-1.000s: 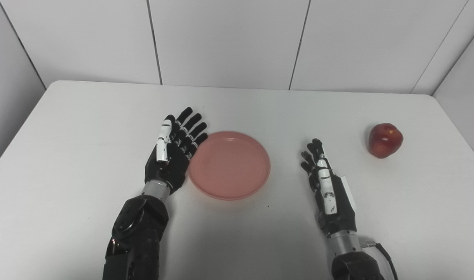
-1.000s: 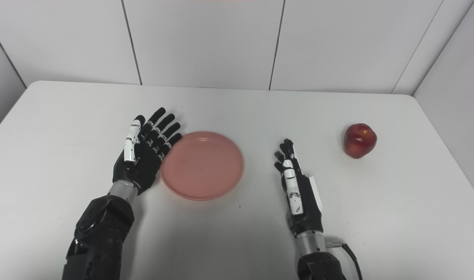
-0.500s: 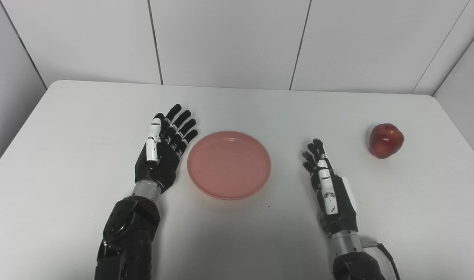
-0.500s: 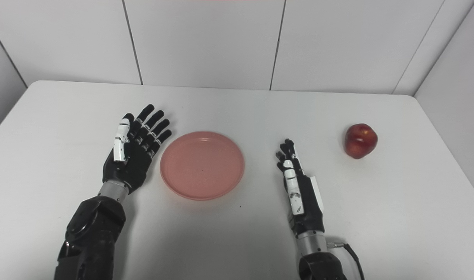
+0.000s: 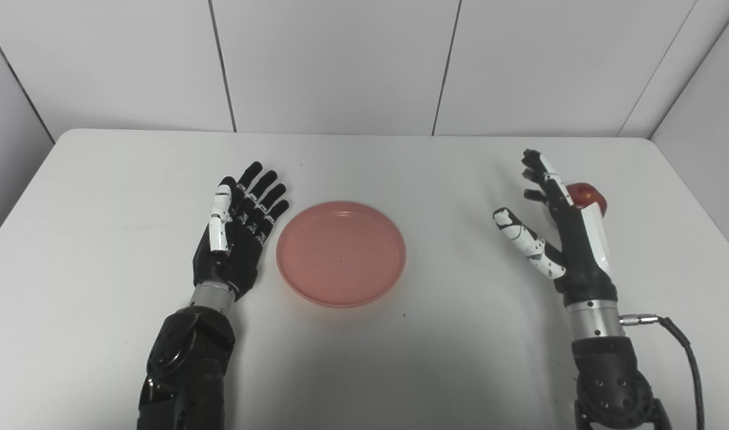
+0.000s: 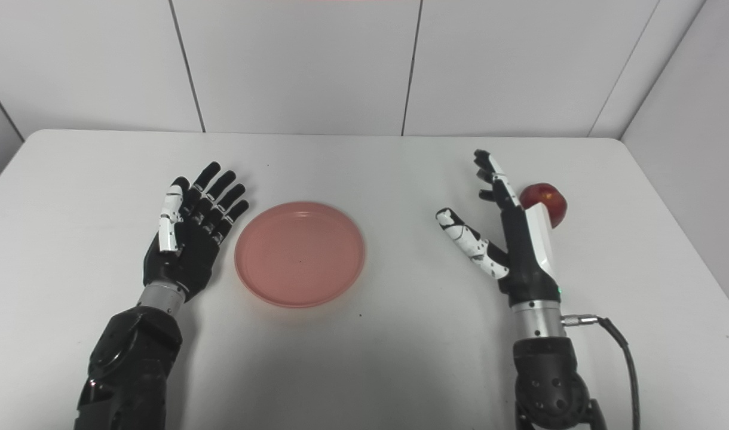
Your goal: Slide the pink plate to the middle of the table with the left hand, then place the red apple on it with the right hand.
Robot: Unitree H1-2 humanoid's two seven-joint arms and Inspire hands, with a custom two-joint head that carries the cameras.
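The pink plate [image 5: 341, 254] lies flat near the middle of the white bench [image 5: 101, 179]. Just left of the plate, the left hand [image 5: 236, 233] rests palm-up, fingers spread, holding nothing. Right of the plate, the right hand [image 5: 558, 230] stands released, thumb out, partly hiding the red apple [image 6: 547, 200] behind it.

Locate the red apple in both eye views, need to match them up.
Left eye view: red apple at right of the picture, mostly hidden behind the open right hand; only its top right shows.
Right eye view: apple at right, more of it visible past the back of the same hand.
Shared landmark: pink plate, left of centre on the table in both views.
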